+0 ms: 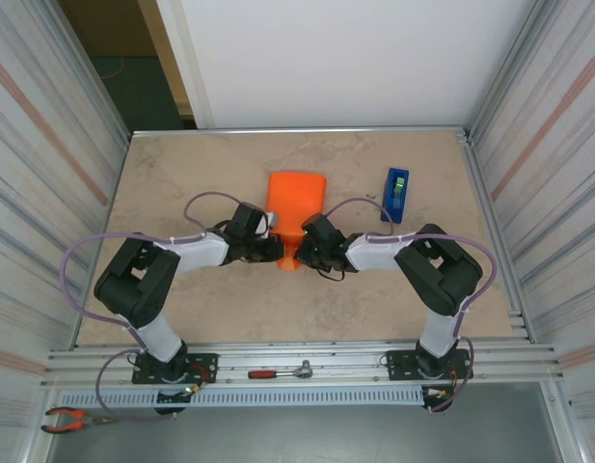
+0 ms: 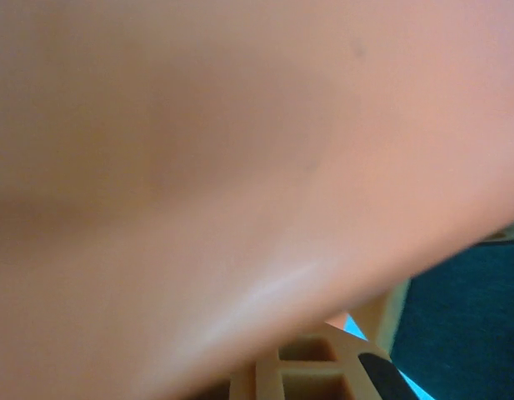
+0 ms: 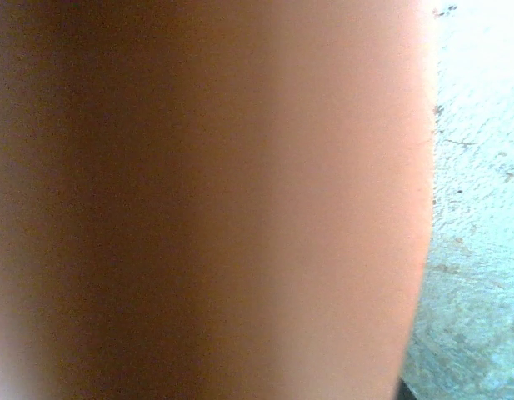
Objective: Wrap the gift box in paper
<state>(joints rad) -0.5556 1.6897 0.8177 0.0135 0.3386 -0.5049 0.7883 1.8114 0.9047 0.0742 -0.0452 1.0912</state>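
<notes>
The orange paper (image 1: 297, 198) lies bunched in a narrow mound at the middle of the table, tapering toward me. The gift box is hidden, presumably under it. My left gripper (image 1: 276, 251) and right gripper (image 1: 300, 253) meet tip to tip at the paper's near end, both shut, and each seems to pinch the sheet. Blurred orange paper (image 2: 198, 167) hangs right in front of the left wrist camera, above one of its fingers (image 2: 311, 371). More of the paper (image 3: 240, 200) covers most of the right wrist view.
A blue tape dispenser (image 1: 397, 194) stands right of the paper. A red-handled ratchet (image 1: 281, 371) lies on the front rail and pliers (image 1: 70, 419) lie at the near left. Corrugated walls close in both sides. Bare tabletop (image 3: 481, 208) shows to the right of the paper.
</notes>
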